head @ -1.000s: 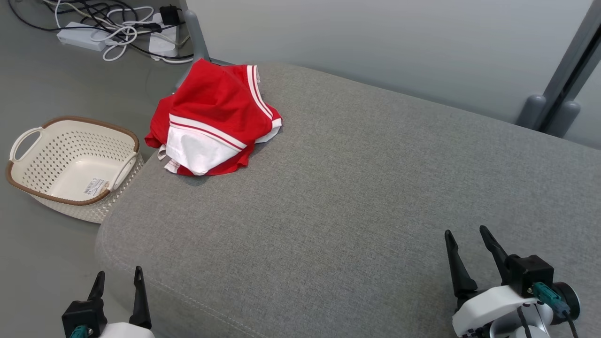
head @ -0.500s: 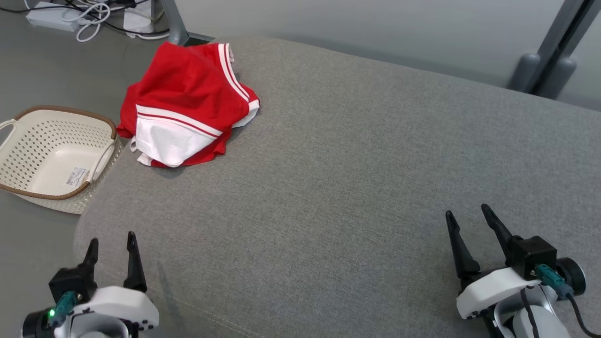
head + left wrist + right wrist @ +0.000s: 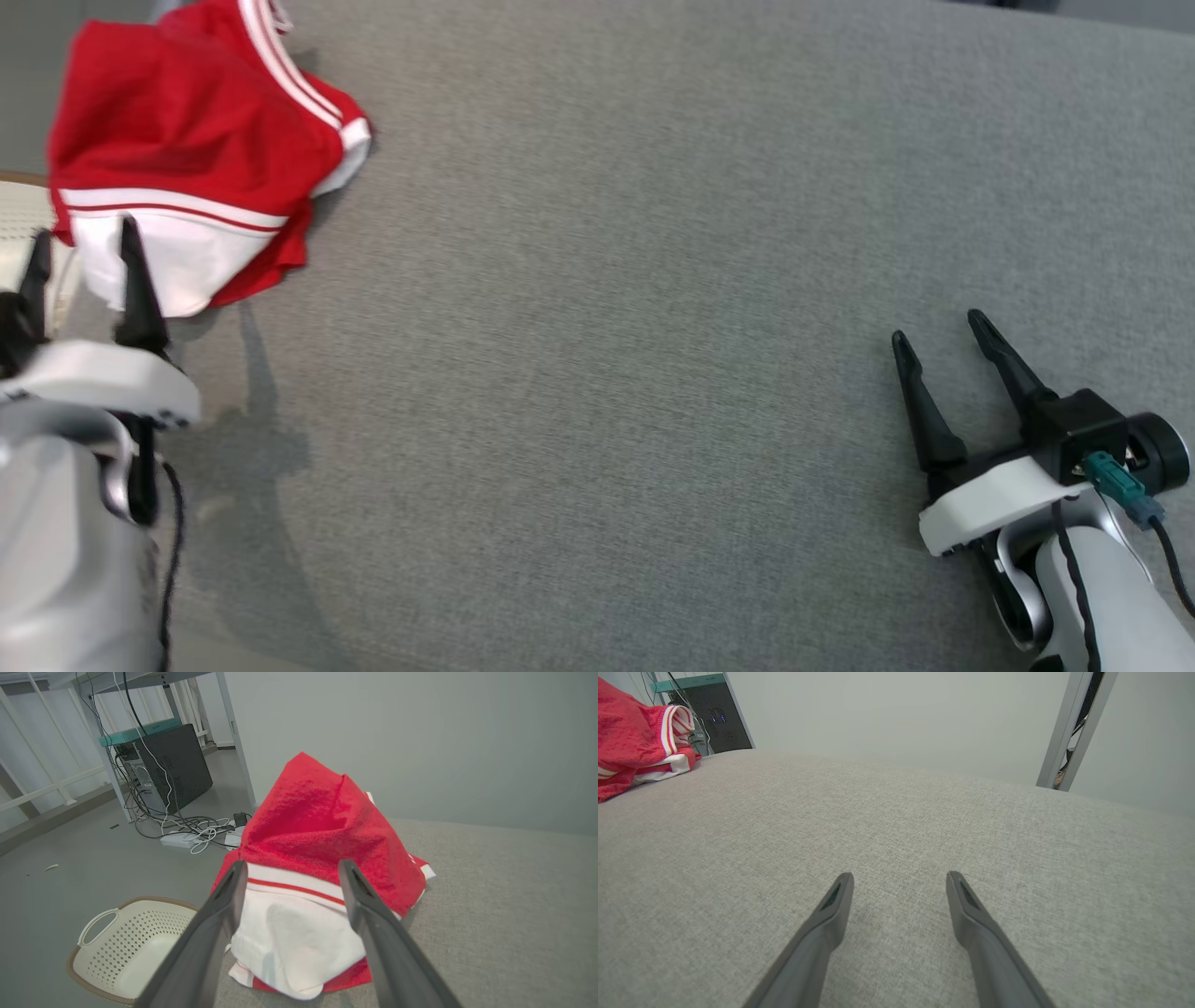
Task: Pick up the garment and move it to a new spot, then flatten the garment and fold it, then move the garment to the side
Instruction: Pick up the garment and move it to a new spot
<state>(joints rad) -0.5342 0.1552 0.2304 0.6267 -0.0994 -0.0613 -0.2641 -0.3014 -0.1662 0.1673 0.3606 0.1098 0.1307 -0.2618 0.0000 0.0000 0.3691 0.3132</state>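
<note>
The garment point(image 3: 187, 159) is a crumpled red piece with white bands and stripes, heaped at the far left corner of the grey cushioned surface point(image 3: 653, 280). My left gripper point(image 3: 82, 243) stands open just in front of the heap's white part, fingers pointing at it; in the left wrist view the garment point(image 3: 322, 830) sits between and beyond my open left gripper point(image 3: 289, 868), apart from the fingers. My right gripper point(image 3: 938, 327) hovers open over bare cushion at the right. From the right wrist, the garment point(image 3: 630, 737) lies far left and the right gripper point(image 3: 899, 877) holds nothing.
A cream perforated basket point(image 3: 126, 947) with a brown rim stands on the floor left of the cushion edge. Behind it are tangled cables and power strips point(image 3: 191, 835), a black computer case point(image 3: 173, 765) and a table leg point(image 3: 236, 742). A grey wall lies beyond the cushion.
The head camera has tilted down and turned right, so the whole scene shifted. My left gripper has advanced toward the garment's white front edge. The right gripper stays open over bare cushion.
</note>
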